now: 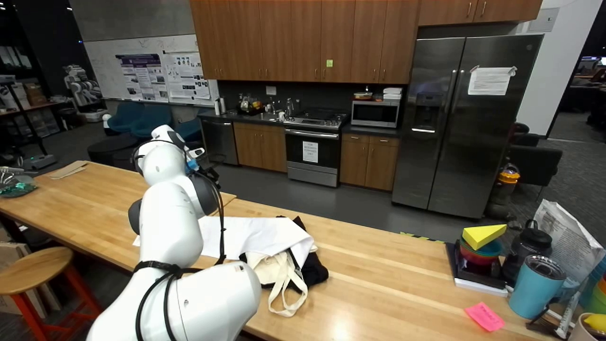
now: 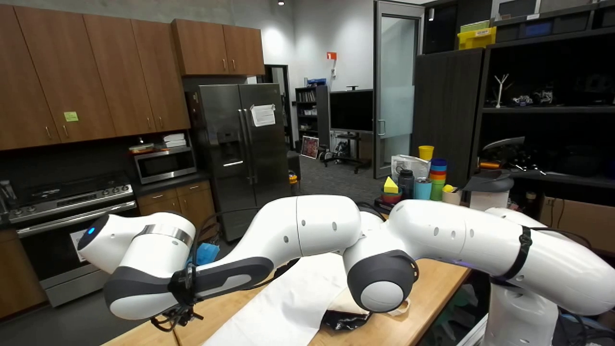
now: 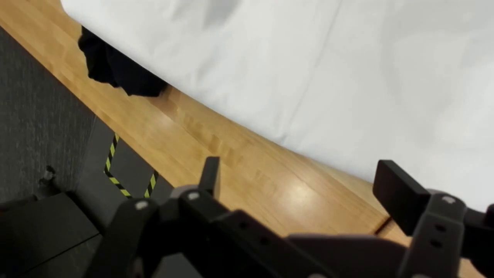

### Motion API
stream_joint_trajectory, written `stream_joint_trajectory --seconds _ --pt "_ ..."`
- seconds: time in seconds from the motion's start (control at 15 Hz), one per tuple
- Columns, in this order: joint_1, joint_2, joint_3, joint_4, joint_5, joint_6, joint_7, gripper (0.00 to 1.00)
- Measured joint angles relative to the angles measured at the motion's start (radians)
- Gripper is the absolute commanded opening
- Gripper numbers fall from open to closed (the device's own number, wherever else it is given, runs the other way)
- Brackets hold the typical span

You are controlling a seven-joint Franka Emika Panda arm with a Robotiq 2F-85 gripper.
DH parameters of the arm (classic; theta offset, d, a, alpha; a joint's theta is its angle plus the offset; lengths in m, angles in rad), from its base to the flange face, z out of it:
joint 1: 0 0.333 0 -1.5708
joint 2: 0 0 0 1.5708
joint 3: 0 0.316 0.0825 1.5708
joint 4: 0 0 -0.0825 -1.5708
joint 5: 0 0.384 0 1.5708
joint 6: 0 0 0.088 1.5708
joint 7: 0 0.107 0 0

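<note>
The pale wooden worktop (image 1: pixel 378 270) runs long across an exterior view, a dark seam in its surface showing at the lower right of the wrist view; brown wall cabinets (image 1: pixel 303 42) hang above the kitchen behind it; a dark steel refrigerator (image 1: pixel 466 132) stands at the end of their row; the white robot arm (image 2: pixel 326 226) extends over the worktop in both exterior views; a stove (image 1: pixel 326 154) with a steel handle stands to the left of the refrigerator as pictured; a stool (image 1: pixel 35 267) with orange-red legs stands beside the worktop.

The white cloth (image 3: pixel 308 77) lies spread on the worktop below the arm, partly over a crumpled black cloth (image 1: pixel 316 270) and a cream bag (image 1: pixel 266 265), whose looped strap rests on the wood; the black cloth also pokes out from under the white edge in the wrist view; the gripper (image 3: pixel 305 183) hangs over that white edge, its fingers spread wide, wood and a sliver of the cloth's border showing between them; one finger overlaps the cloth in the wrist view, though whether it touches I cannot tell.

Smaller things cluster at one end of the worktop; a black bottle (image 1: pixel 526 251) stands next to a blue tumbler (image 1: pixel 535 289); near both is a stack of bowls (image 1: pixel 474 259), a yellow wedge (image 1: pixel 484 235) resting in its top; a bright pink note (image 1: pixel 485 316) lies flat near the tumbler; a small green note (image 1: pixel 329 63) is stuck to a cabinet door.
</note>
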Motion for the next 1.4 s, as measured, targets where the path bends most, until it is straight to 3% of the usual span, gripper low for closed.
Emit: stream_joint_trajectory --seconds 0.53,1.4 --pt "-0.091 -0.048 -0.026 0.009 -0.002 -0.188 0.060 1.00" --pt "-0.180 -0.061 -0.024 0.009 0.000 -0.255 0.166 1.00"
